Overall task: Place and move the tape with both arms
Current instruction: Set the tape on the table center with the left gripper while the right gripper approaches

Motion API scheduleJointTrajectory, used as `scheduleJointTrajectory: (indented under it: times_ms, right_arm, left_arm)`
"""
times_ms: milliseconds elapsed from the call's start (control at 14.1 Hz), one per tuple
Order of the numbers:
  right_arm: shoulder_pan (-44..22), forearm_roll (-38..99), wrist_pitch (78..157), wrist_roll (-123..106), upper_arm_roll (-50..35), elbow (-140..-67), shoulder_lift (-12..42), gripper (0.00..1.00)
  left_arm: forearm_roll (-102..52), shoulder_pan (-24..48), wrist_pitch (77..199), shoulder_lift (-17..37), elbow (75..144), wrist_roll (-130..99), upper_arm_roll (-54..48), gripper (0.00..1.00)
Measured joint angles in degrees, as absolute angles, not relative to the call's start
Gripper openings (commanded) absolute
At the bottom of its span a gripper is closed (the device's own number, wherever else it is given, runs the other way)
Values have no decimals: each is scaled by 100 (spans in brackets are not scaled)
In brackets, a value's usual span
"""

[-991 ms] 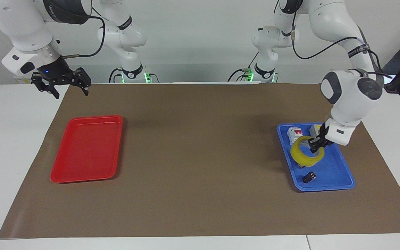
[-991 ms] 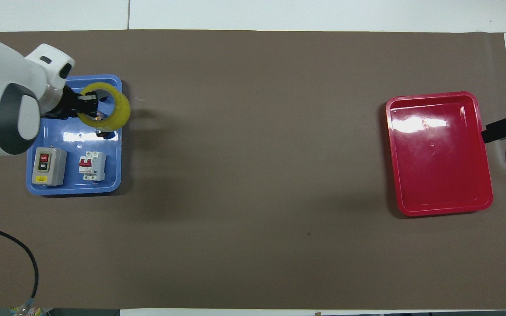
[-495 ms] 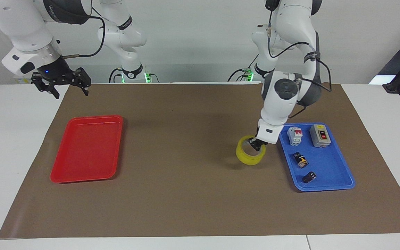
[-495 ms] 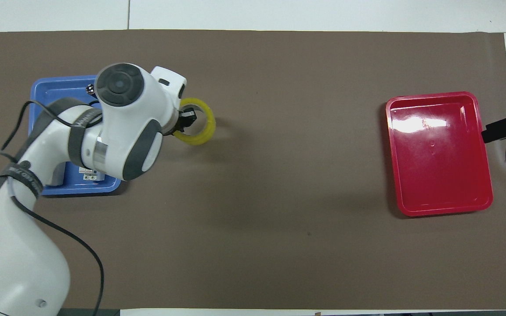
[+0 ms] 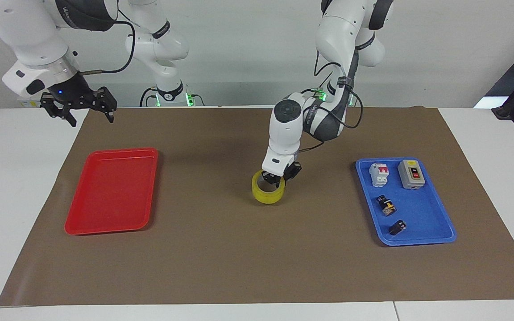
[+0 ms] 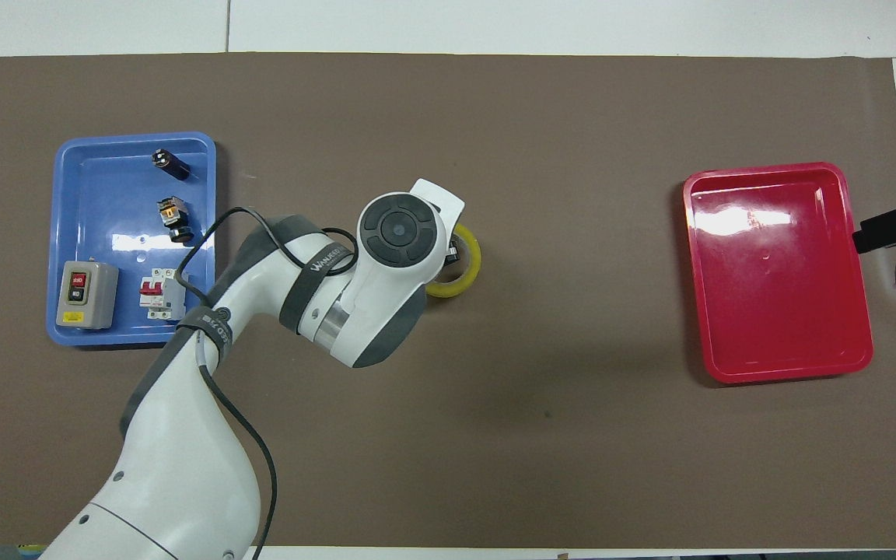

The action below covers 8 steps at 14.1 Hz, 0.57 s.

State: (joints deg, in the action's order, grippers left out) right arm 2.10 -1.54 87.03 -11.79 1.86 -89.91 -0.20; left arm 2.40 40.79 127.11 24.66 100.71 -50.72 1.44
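Left gripper (image 5: 276, 179) was clamped tight on the translucent yellow tape roll's (image 5: 267, 193) rim mid-mat, while the right gripper (image 5: 88, 110) waited wide open.

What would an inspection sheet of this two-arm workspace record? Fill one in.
Surface: brown paper mat on a white table.
Job's things: translucent yellow tape roll at mid-mat; empty red plastic tray toward the right arm's end.
Clutter: blue plastic tray with grey switch box, white circuit breaker and two small dark parts.
Grippers: left gripper shut on the tape roll's rim; right gripper open, waiting near the mat's corner.
Cables: black cables along both arms.
Surroundings: plain pale wall.
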Motion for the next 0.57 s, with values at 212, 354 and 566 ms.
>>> scheduleJointTrajectory:
  times_ms: [212, 354, 566]
  right_arm:
    - [210, -154, 8703, -1179, 186, -8991, -20, 100]
    - [210, -154, 8703, -1179, 186, -8991, -20, 100]
    - [206, -154, 8703, -1179, 184, -8991, -20, 100]
  left_arm:
    - [241, 4171, 12879, 2626, 10081, -5333, 155, 100]
    - [242, 4160, 12901, 2613, 10061, -5529, 189, 100]
    - [242, 4114, 12849, 2404, 10034, -5587, 235, 100]
